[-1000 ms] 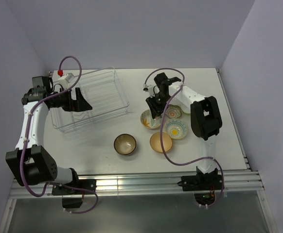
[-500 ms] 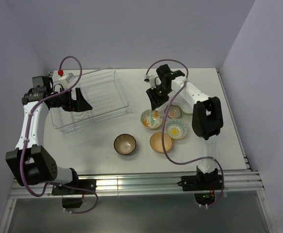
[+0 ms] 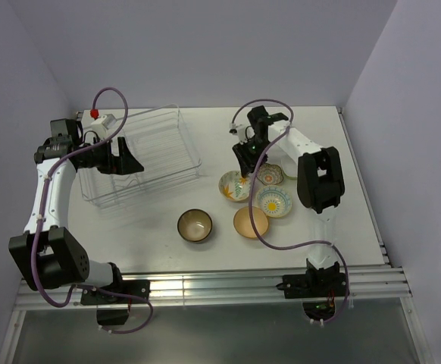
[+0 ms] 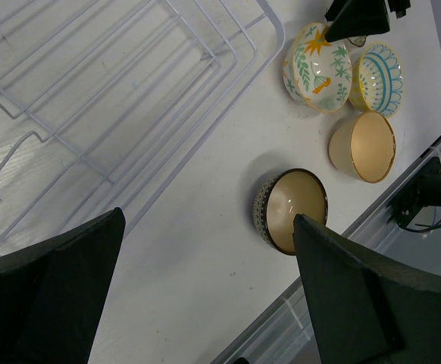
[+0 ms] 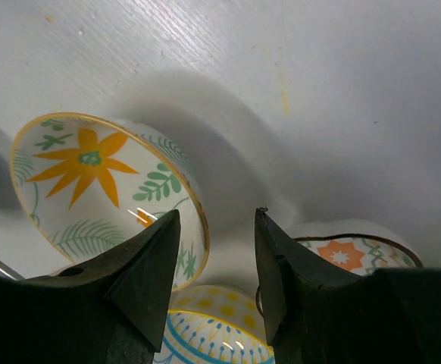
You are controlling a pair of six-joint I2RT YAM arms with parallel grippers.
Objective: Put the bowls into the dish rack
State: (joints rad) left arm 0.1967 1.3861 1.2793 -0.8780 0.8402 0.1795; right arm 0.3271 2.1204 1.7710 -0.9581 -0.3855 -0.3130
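The clear wire dish rack (image 3: 160, 144) stands at the far left and holds no bowls; its wires fill the left wrist view (image 4: 167, 91). My left gripper (image 3: 122, 161) hovers open over the rack (image 4: 205, 296). The white bowl with orange flowers (image 3: 234, 186) (image 5: 92, 182) stands upright mid-right. My right gripper (image 3: 245, 161) (image 5: 217, 216) is open just above it, the jaws either side of its rim. Beside it are the small scalloped bowl (image 3: 270, 176) (image 5: 349, 254), the blue-green patterned bowl (image 3: 273, 202) (image 5: 213, 341), the tan-orange bowl (image 3: 251, 222) and the dark brown bowl (image 3: 195, 225) (image 4: 290, 210). The lime-green bowl is mostly hidden by my right arm.
The table's near edge has a metal rail (image 3: 220, 284). Purple walls close in the far side and both sides. Cables loop off both arms over the table.
My right gripper lifted back from the flower bowl and has come down over its rim again. The bowls and my left arm have not moved.
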